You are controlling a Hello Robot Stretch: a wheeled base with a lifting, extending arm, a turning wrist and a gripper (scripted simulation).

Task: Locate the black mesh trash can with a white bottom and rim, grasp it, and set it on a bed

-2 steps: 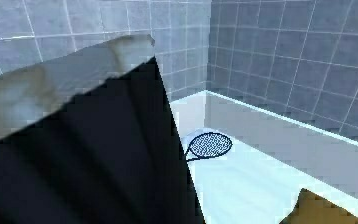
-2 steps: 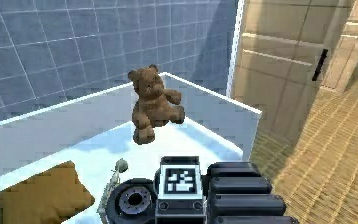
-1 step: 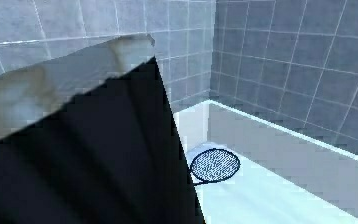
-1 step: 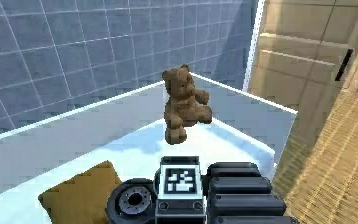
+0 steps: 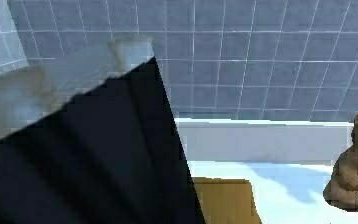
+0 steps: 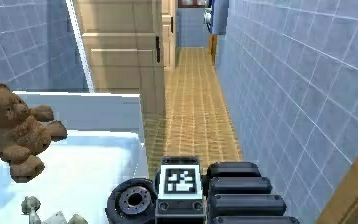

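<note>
Closest in, the arm [image 6: 242, 195] is raised with the gripper [image 6: 130, 204] pulled in, probably for driving (can't tell how its fingers stand, but it seems to be holding the trash can). The trash can [image 5: 92, 150] looms tilted across the forward view's left, black ribbed side and pale rim right by the camera, so I'd guess it's lifted, not standing. Behind it is the white bed [image 5: 267, 135] with a teddy bear [image 6: 22, 125] on it, then the tan hallway floor [image 6: 192, 90].

black white-rimmed shape [image 5: 97, 160], blue tiled wall [image 5: 247, 60], teddy bear [image 5: 355, 162]
</note>
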